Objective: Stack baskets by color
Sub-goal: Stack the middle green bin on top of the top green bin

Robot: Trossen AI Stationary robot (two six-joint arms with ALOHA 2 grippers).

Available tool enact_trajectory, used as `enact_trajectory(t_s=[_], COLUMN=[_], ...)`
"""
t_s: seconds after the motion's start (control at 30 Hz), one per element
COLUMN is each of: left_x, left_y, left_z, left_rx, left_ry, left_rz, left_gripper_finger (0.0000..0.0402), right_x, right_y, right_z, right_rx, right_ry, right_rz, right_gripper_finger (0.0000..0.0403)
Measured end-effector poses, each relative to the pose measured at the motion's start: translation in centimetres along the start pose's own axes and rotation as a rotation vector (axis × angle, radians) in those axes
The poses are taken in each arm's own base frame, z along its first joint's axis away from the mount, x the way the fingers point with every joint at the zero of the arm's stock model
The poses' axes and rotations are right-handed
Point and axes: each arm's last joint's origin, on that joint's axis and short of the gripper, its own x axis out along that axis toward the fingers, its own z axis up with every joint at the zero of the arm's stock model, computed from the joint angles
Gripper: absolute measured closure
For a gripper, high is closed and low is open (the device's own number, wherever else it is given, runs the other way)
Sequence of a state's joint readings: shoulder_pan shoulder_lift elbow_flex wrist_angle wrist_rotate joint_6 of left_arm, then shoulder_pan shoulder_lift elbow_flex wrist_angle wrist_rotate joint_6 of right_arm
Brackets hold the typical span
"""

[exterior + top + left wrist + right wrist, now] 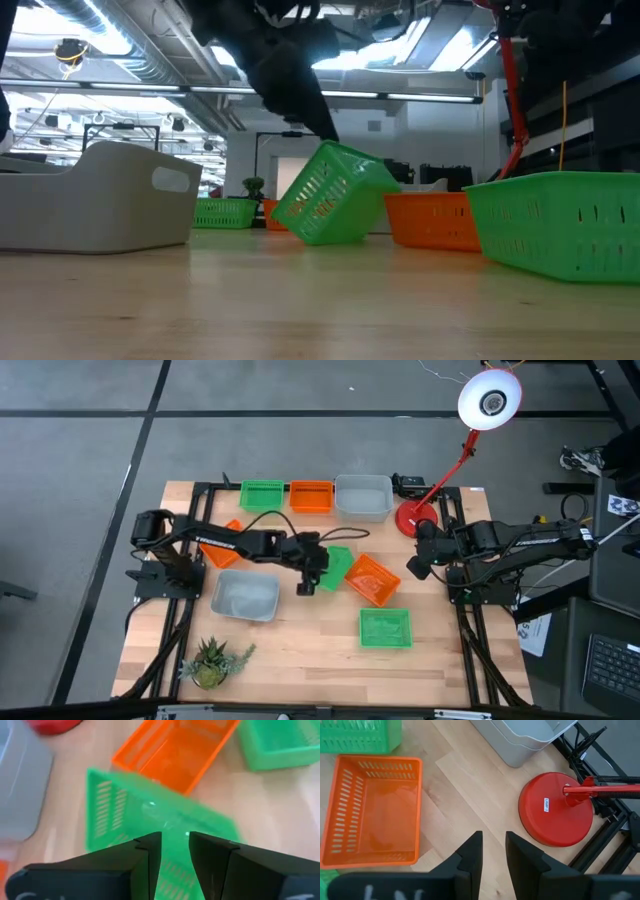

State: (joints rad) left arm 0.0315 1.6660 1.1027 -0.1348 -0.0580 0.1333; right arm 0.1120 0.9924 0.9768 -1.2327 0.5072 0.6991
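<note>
A bright green basket (340,565) stands tilted at the table's middle, with my left gripper (308,582) slightly open at it; the low view shows this tilted basket (330,195) under the dark gripper (300,95). Beside it lies an orange basket (372,578), and a second green basket (385,628) sits nearer the front. A grey basket (245,597) rests front left. My right gripper (494,851) hovers at the right, beside the red lamp base (555,810), slightly open and holding nothing. My left gripper has no wall of the green basket pinched between its two fingers. The fingers slant down at it from the table's left. The basket is tilted, one side (335,148) raised. Whether its low edge (318,240) touches the table, I cannot tell.
Along the far edge stand a green basket (262,494), an orange basket (310,496) and a grey basket (363,496). Another orange basket (220,552) lies under the left arm. A potted plant (212,662) sits front left. Bare wood lies at the front middle.
</note>
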Motion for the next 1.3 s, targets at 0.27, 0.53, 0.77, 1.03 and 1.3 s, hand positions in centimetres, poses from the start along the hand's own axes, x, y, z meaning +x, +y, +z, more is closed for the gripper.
enact_trajectory(t_s=[0.27, 0.53, 0.77, 1.03, 1.3], left_x=[-0.1, -0.3, -0.3, -0.1, 0.0], left_y=[-2.4, -3.1, -2.9, -0.5, 2.6], left_z=[0.2, -1.6, -1.5, -1.8, -2.1], left_rx=[-0.044, -0.106, -0.088, -0.166, -0.453], left_ry=[-0.004, 0.197, 0.185, 0.197, 0.162], left_rz=[-0.053, -0.022, 0.042, 0.151, 0.218], left_gripper_finger=[0.0309, 0.0309, 0.0309, 0.0289, 0.024], right_x=[0.0, 0.0, 0.0, 0.0, 0.0], right_y=[0.0, 0.0, 0.0, 0.0, 0.0], right_z=[0.0, 0.0, 0.0, 0.0, 0.0], right_rx=[0.004, 0.004, 0.005, 0.005, 0.004], right_ry=[-0.001, -0.001, 0.0, 0.001, 0.001], right_rz=[0.001, 0.001, 0.002, 0.003, 0.003], right_gripper_finger=[0.0318, 0.0318, 0.0318, 0.0318, 0.0318])
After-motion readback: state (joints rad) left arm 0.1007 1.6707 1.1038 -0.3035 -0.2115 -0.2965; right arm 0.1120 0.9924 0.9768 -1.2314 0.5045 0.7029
